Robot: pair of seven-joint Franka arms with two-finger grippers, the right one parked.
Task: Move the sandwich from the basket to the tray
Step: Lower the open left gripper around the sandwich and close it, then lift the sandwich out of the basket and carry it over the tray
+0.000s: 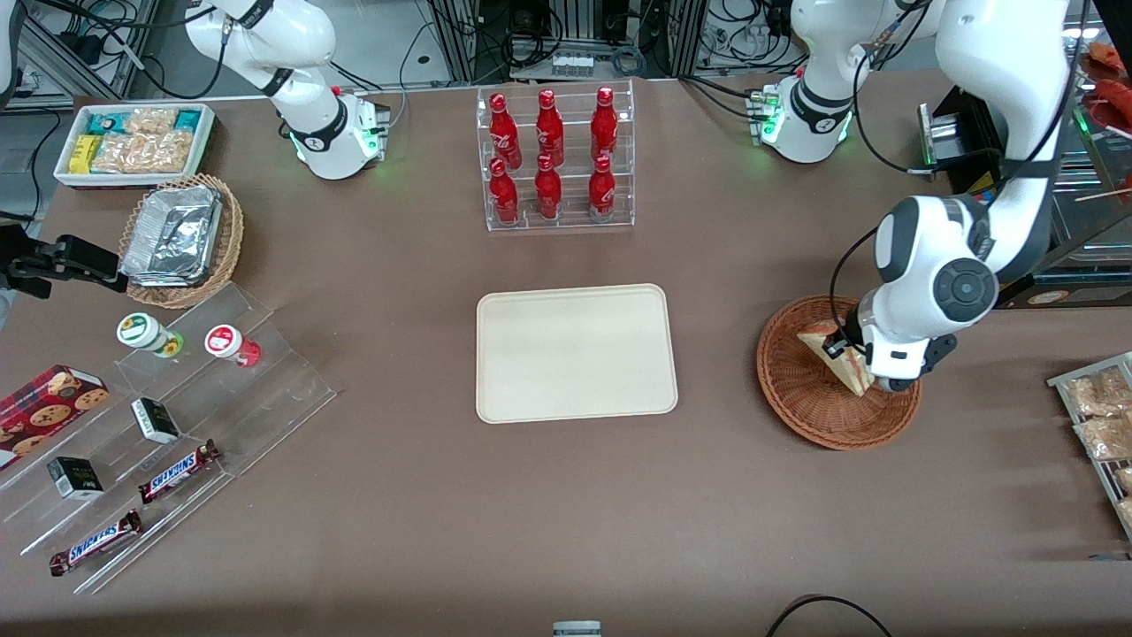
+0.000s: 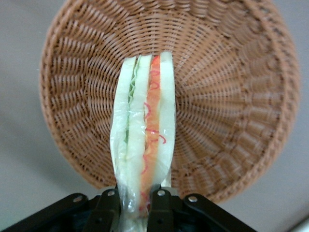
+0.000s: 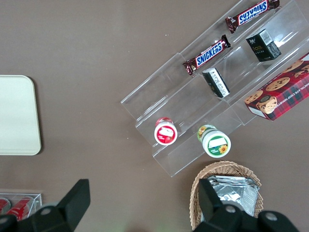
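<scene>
The sandwich is a wrapped wedge of pale bread with red and green filling. My left gripper is shut on its wide end, one black finger on each bread face. It hangs just above the round reddish-brown wicker basket, which holds nothing else. The cream rectangular tray lies bare at the middle of the table, toward the parked arm's end from the basket.
A clear rack of red bottles stands farther from the front camera than the tray. A wire rack of snack bags sits at the working arm's end. Clear stepped shelves with snacks and a lighter foil-tray basket lie toward the parked arm's end.
</scene>
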